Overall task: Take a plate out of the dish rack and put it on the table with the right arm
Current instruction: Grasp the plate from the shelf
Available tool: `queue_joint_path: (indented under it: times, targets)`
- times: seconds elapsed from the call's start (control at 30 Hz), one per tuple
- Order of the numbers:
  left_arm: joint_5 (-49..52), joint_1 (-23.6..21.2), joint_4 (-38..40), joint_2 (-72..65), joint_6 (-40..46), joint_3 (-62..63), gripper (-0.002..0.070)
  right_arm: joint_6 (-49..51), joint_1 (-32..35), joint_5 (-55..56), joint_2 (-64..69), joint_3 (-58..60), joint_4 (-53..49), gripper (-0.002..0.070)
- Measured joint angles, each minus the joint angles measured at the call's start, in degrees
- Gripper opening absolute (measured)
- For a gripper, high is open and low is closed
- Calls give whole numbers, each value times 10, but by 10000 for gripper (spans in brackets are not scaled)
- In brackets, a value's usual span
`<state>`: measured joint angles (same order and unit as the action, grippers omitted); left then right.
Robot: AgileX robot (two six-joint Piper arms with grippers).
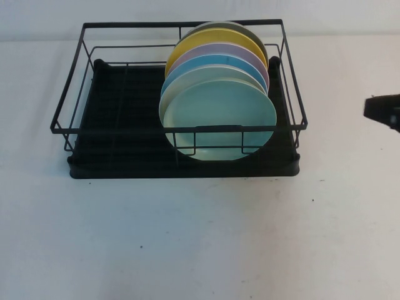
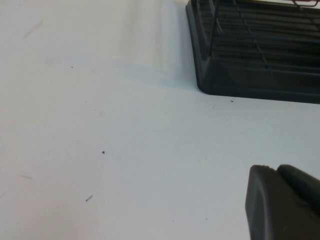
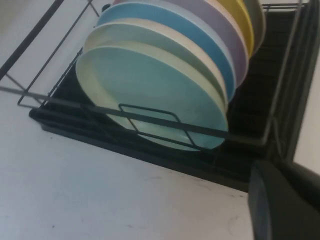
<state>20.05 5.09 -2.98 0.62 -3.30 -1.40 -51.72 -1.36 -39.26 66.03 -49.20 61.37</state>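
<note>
High view: the dish rack [image 1: 125, 119] sits on the white tabletop [image 1: 200, 237]. The plate [image 1: 219, 119] stands on edge at the front of a row in the rack's right half, face toward six o'clock, its rim crossed by the front wire. The right gripper [image 1: 382, 110] pokes in at three o'clock, mostly cut off, fingers pressed together, holding nothing.

Left wrist view: the left gripper [image 2: 282, 205] hovers over bare tabletop near a rack corner; its fingers are closed.

Right wrist view: the right gripper's dark tip sits just outside the rack, apart from the plate.
</note>
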Motion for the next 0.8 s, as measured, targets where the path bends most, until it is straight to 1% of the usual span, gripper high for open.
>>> queue_joint_path:
  times: [0.23,0.37,0.47,0.57,0.8]
  targets:
    - [0,0,0,0,0,0,-6,-14,-122,31,116,-92,-43,-18]
    - [0,0,0,0,0,0,-6,-55,-172,39,171,-139,-49,-18]
    - [0,0,0,0,0,0,-6,-94,-196,41,203,-169,-57,-10]
    - [0,0,0,0,0,0,-6,-119,-210,51,231,-193,-74,39]
    - [0,0,0,0,0,0,-6,-150,-214,99,273,-222,-100,254]
